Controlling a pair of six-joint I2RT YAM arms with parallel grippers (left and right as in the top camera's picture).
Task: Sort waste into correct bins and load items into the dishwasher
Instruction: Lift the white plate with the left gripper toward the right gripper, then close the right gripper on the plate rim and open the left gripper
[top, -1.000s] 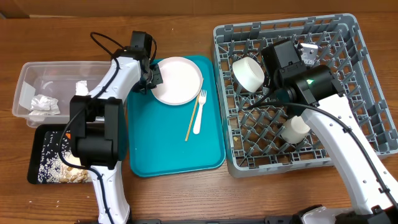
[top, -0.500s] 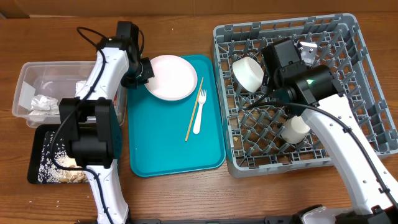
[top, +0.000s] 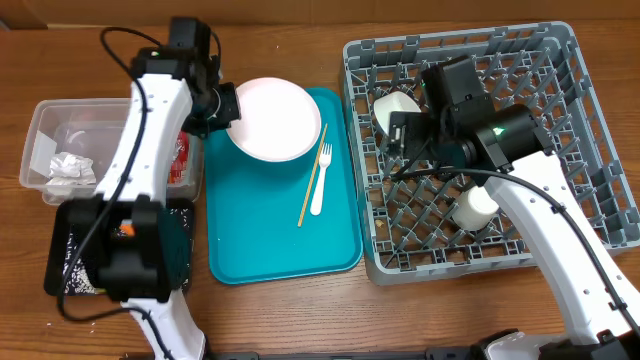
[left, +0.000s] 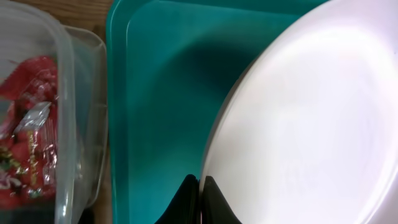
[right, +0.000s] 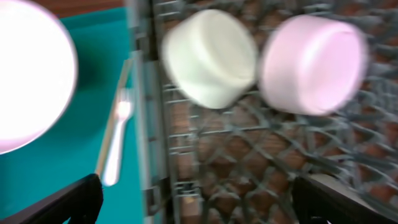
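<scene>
Jaws on your left gripper (left: 198, 199) are pinching together on the near rim of the pale pink plate (top: 268, 120), and over the last second they have been lifting it from the upper left part of the teal tray (top: 280, 240), where it is now overhanging the back edge. The shadow it is throwing on the tray in the left wrist view suggests it is riding clear of the tray, not dragging. Meanwhile your right gripper (right: 196, 202) is standing with its jaws wide apart and holding nothing, and it has been swinging leftward over the dish rack (top: 590, 120), so its arm is now covering part of the white bowl (top: 398, 103) already lying there; the cup (top: 472, 207) is lying lower in the rack. The fork (top: 320, 185) and the chopstick (top: 310, 190) are lying untouched on the tray. You are moving the plate up off the tray, so this is looking like loading; the plate is not yet in the rack.
</scene>
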